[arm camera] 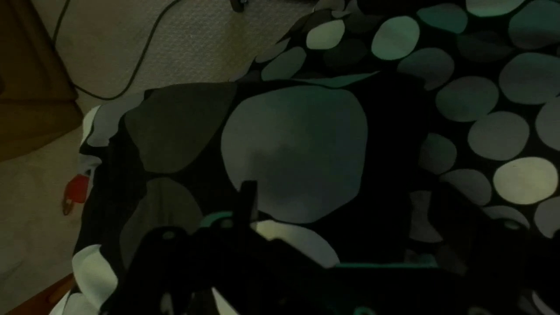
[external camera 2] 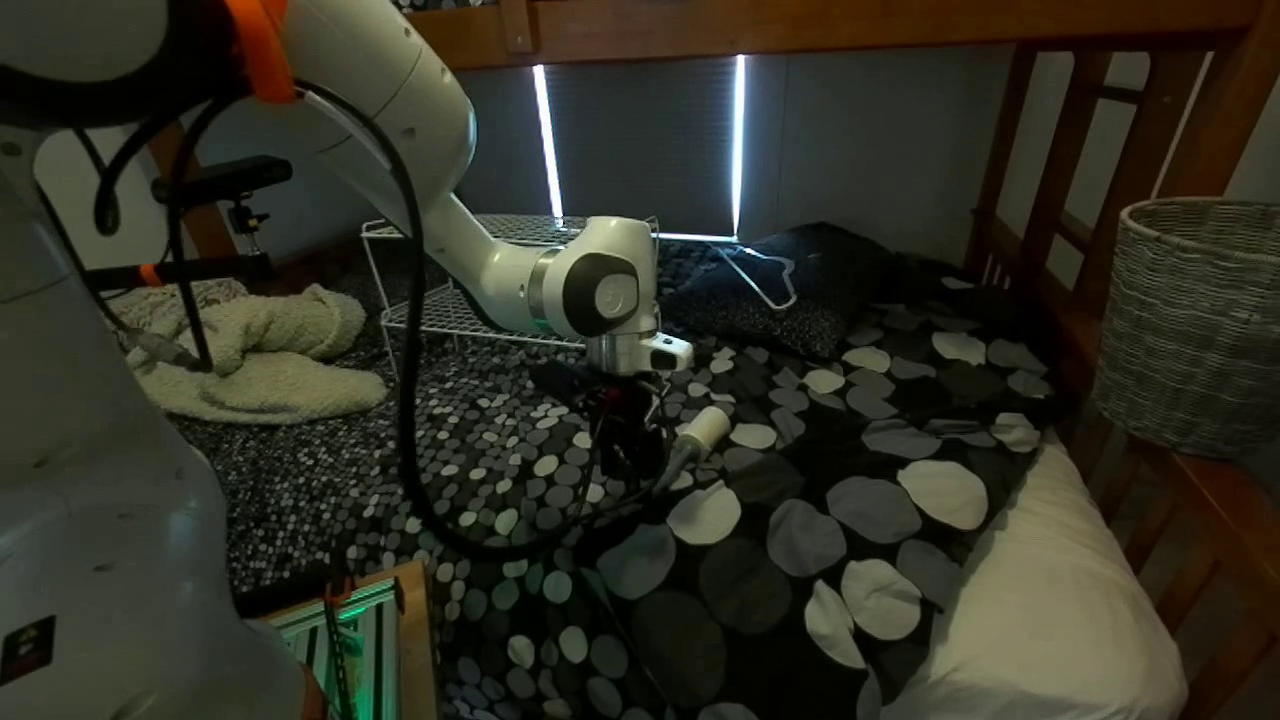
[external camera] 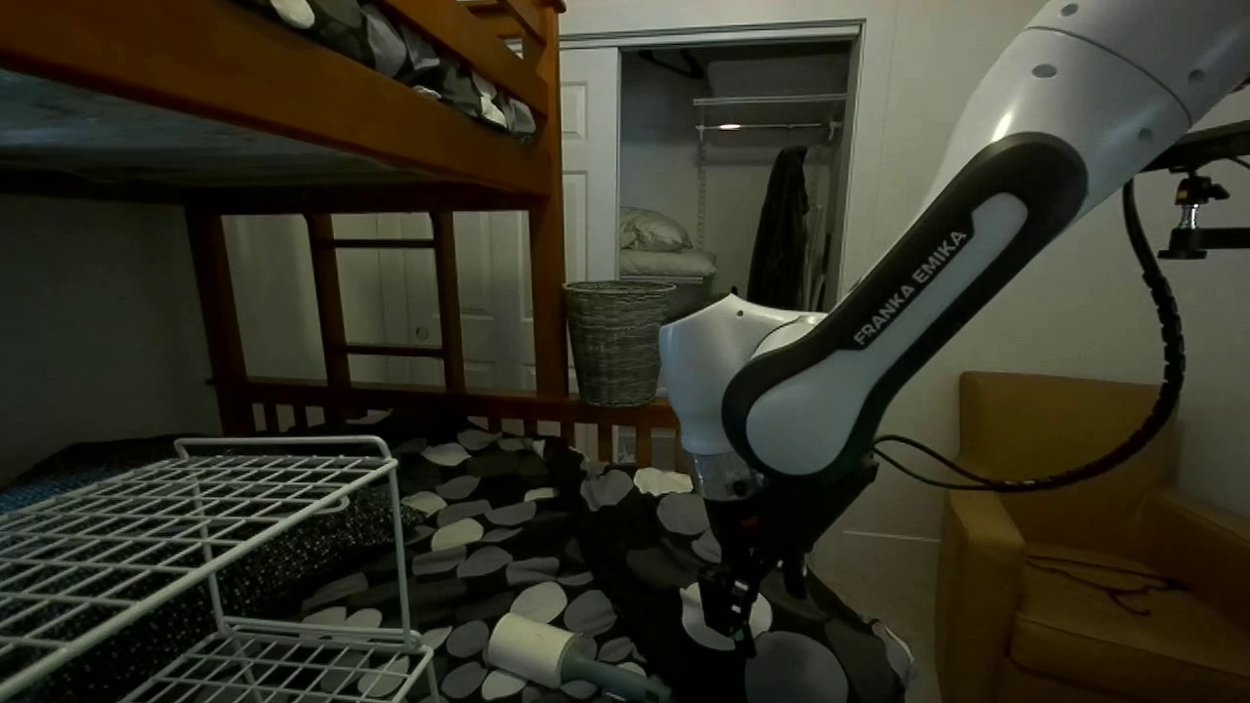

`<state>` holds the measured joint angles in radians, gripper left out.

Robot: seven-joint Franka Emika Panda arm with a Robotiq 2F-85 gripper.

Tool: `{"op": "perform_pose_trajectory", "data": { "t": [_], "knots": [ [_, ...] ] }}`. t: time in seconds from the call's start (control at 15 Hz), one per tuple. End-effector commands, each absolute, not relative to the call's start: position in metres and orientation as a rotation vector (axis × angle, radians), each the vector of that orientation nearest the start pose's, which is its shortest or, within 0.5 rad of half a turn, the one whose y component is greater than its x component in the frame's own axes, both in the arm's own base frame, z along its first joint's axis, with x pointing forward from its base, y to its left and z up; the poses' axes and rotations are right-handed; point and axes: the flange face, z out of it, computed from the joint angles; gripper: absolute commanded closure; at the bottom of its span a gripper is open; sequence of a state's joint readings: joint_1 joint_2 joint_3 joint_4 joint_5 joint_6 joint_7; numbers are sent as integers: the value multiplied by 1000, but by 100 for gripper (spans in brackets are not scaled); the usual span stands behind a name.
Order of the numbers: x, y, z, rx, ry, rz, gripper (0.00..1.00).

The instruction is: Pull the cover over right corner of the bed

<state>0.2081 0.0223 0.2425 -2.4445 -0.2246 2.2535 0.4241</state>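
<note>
The cover is black fabric with white and grey round spots. It lies over the bed in both exterior views. It fills most of the wrist view, with a fold line across it. The bed is a brown timber bunk bed, also in an exterior view. White bedding shows past the cover's edge near the end rail. My gripper points down over the cover, also in an exterior view. In the wrist view its fingers are wide apart with nothing held. Whether the tips touch the cover cannot be told.
A white-headed roller with a grey handle lies on the cover near the gripper. A white wire rack stands on the bed. A wicker basket stands by the end rail. A tan armchair stands beside the bed. A cream blanket lies bunched.
</note>
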Motion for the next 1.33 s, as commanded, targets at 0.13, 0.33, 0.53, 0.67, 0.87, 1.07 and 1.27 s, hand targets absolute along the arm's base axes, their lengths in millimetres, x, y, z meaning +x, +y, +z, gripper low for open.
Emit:
{"op": "perform_pose_trajectory", "data": {
  "t": [0.13,0.33,0.53,0.67,0.87,1.07,1.27],
  "knots": [
    [411,204,261,-3324,-388,234,0],
    [410,210,254,-3331,-416,220,0],
    [407,222,243,-3322,-422,157,0],
    [405,228,234,-3324,-433,141,0],
    [400,230,218,-3373,-482,174,0],
    [397,231,204,-3405,-517,154,0],
    [395,236,189,-3433,-536,108,0]
  ]
}}
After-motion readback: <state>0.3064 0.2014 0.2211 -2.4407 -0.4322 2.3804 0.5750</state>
